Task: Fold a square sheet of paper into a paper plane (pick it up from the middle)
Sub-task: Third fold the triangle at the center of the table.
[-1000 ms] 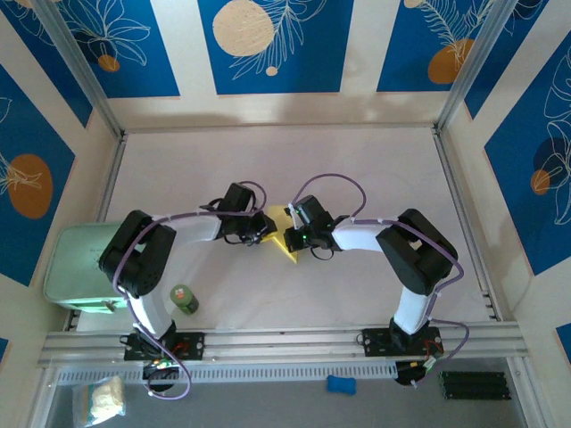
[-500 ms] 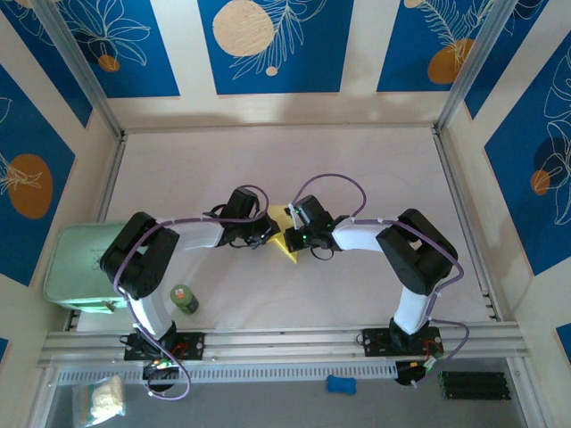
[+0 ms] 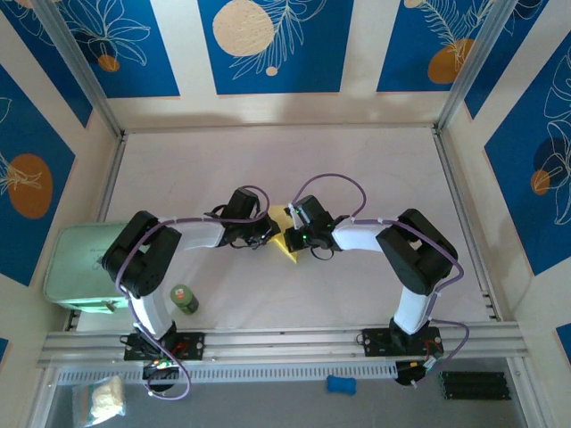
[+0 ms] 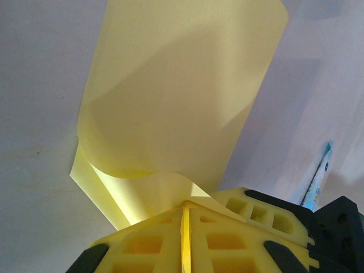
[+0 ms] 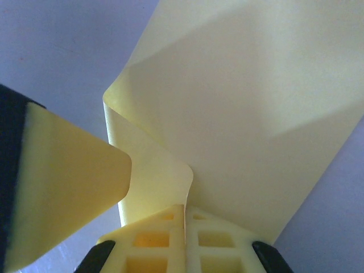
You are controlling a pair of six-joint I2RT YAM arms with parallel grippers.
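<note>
Left gripper (image 4: 183, 224) is pressed together on a curled edge of the square sheet of paper (image 4: 182, 85). The right gripper (image 5: 185, 227) pinches the same edge, with the sheet mid-table (image 3: 357, 169) between them. Judged partway: soft bends and a rolled flap, no sharp point or centre crease yet. Grippers are just beside each other; open table all round, with the green bottle (image 3: 183, 299) and mint box (image 3: 76, 267) well apart.

Pale-yellow paper (image 4: 182, 85), off-white table (image 3: 357, 169), blue leaf-patterned walls (image 3: 277, 45).
</note>
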